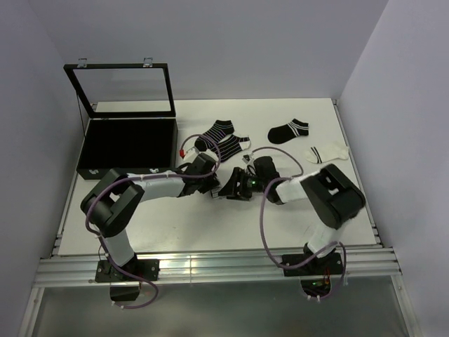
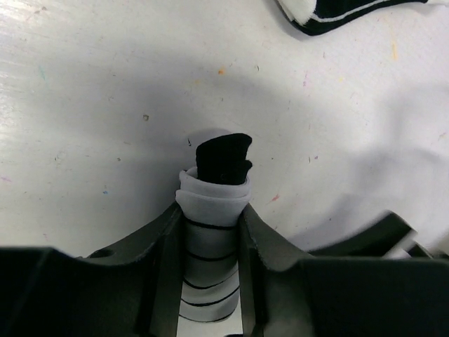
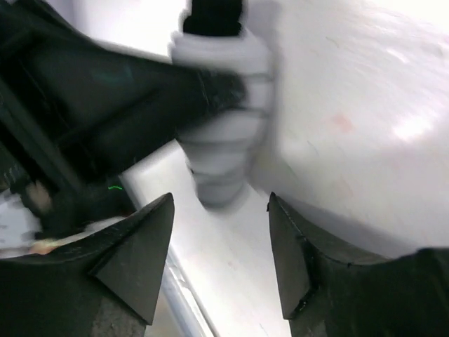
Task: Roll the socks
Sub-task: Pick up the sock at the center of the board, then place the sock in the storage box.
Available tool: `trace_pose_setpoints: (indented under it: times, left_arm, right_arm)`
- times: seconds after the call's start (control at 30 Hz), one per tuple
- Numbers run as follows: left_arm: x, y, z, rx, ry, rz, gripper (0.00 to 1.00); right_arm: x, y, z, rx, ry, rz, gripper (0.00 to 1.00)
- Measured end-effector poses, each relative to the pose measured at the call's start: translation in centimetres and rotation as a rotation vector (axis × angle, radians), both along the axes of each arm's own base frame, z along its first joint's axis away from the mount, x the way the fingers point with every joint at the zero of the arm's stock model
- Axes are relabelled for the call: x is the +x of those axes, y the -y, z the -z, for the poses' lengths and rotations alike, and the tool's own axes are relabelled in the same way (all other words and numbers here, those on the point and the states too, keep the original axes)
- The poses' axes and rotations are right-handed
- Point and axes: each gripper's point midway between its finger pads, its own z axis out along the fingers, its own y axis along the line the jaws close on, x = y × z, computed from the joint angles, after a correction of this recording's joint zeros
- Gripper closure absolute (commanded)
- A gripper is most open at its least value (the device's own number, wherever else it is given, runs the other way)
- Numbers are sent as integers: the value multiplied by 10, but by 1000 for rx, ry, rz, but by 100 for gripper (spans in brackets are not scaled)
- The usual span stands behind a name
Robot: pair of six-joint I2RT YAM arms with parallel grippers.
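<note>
A rolled bundle of socks [image 2: 214, 189], white with thin black stripes around a black core, stands between my left gripper's [image 2: 210, 210] jaws, which are shut on its sides. In the right wrist view the same bundle [image 3: 226, 133] hangs blurred just beyond my right gripper [image 3: 219, 207], which is open and holds nothing. A left finger [image 3: 140, 84] presses the bundle's side there. Seen from above, the left gripper [image 1: 210, 184] and right gripper [image 1: 242, 184] meet at the table's middle and partly hide the bundle. Loose socks lie behind: two striped black ones [image 1: 219, 130] [image 1: 230, 146], a black one [image 1: 288, 130] and a white one [image 1: 327, 152].
A black case [image 1: 126, 144] with its glass lid [image 1: 125, 89] raised stands at the back left. The tip of a black-and-white sock [image 2: 337, 14] lies just beyond the left gripper. White walls close in the table's back and sides.
</note>
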Motion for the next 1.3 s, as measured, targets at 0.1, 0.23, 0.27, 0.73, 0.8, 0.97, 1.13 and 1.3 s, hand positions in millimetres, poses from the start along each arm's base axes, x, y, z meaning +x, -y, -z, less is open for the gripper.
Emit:
trace_pose_setpoints:
  times: [0.1, 0.23, 0.27, 0.73, 0.8, 0.97, 1.13, 1.3]
  left_arm:
    - [0, 0, -1, 15, 2, 11, 100]
    - [-2, -6, -3, 74, -12, 23, 100]
    - [-3, -8, -4, 93, -18, 23, 100]
    - [34, -110, -101, 292, 65, -123, 100]
    - [52, -138, -128, 301, 115, -171, 100]
    - [89, -230, -167, 374, 184, -265, 100]
    - [114, -315, -170, 405, 166, -265, 100]
    - [134, -385, -156, 438, 127, -250, 100]
  right_arm:
    - [-7, 24, -5, -130, 60, 30, 33]
    - [-10, 56, -34, -267, 202, 75, 30]
    - [-11, 64, -40, -294, 232, 85, 29]
    - [-16, 143, -205, -391, 689, 350, 0]
    - [-17, 151, -222, -397, 729, 391, 0]
    - [-20, 164, -235, -409, 772, 450, 0]
    - [-19, 165, -234, -423, 774, 448, 0]
    - [-15, 165, -225, -453, 770, 431, 0]
